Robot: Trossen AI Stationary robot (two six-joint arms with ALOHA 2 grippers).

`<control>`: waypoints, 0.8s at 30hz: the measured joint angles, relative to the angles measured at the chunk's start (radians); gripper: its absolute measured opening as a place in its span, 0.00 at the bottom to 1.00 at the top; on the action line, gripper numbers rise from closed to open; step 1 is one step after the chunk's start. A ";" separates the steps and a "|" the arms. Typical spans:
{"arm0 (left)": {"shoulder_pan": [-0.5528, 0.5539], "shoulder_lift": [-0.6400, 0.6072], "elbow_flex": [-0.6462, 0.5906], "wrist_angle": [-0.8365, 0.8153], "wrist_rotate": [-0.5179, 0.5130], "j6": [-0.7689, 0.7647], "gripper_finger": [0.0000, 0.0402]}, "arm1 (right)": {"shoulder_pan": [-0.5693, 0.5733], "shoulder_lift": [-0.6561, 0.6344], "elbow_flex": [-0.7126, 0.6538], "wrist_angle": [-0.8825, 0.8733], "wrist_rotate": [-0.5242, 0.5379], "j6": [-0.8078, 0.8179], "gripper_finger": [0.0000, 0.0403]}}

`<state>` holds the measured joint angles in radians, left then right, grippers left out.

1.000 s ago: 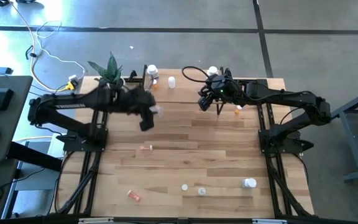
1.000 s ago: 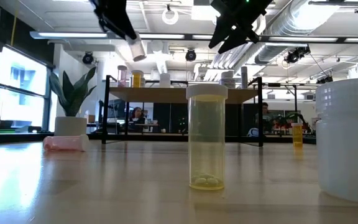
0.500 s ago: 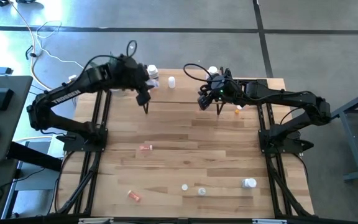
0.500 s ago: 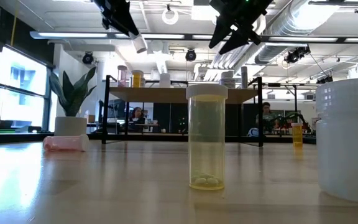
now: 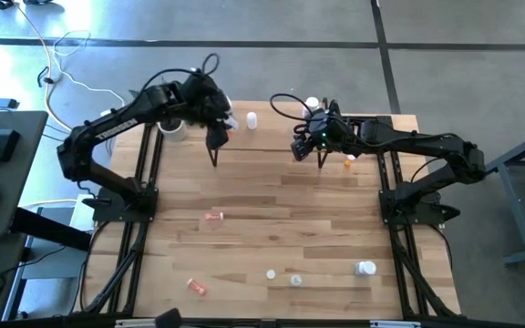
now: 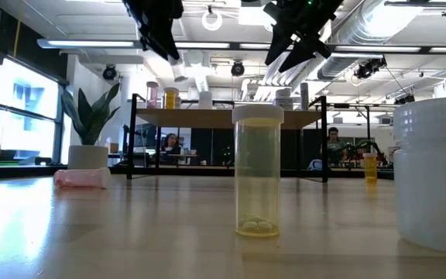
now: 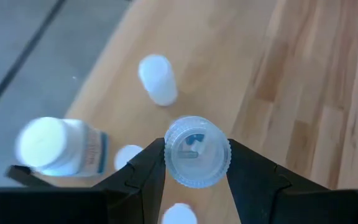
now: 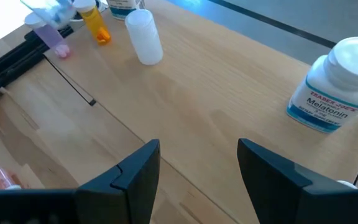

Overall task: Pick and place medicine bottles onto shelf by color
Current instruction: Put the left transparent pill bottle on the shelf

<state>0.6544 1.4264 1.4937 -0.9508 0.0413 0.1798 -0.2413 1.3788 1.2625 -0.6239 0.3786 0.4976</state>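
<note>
Shelf point(image 8: 185, 93) pale matt wood (black metal legs); bottle point(image 7: 197, 151) translucent plastic.

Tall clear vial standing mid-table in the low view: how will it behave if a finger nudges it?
The clear vial stands tall on a narrow base, so it would probably tip rather than slide. It looks nearly empty, with only a few pills at the bottom, so likely light. Being round, it may roll once down.

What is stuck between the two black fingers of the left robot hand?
A small clear bottle with a ribbed cap sits pinched between the left gripper fingers, above the shelf. The left wrist view shows it.
</note>
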 joint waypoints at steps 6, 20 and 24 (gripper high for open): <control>-0.021 0.059 0.000 -0.004 0.019 0.015 0.35 | 0.000 0.000 0.000 -0.001 0.000 0.000 0.51; -0.034 0.142 0.000 -0.028 -0.001 0.016 0.35 | 0.000 0.000 0.000 -0.001 0.002 0.000 0.51; -0.030 0.148 0.000 -0.027 0.000 0.016 0.35 | 0.000 0.000 0.000 -0.001 0.002 0.000 0.51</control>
<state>0.6247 1.5743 1.4938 -0.9779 0.0409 0.1955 -0.2413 1.3788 1.2625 -0.6253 0.3809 0.4977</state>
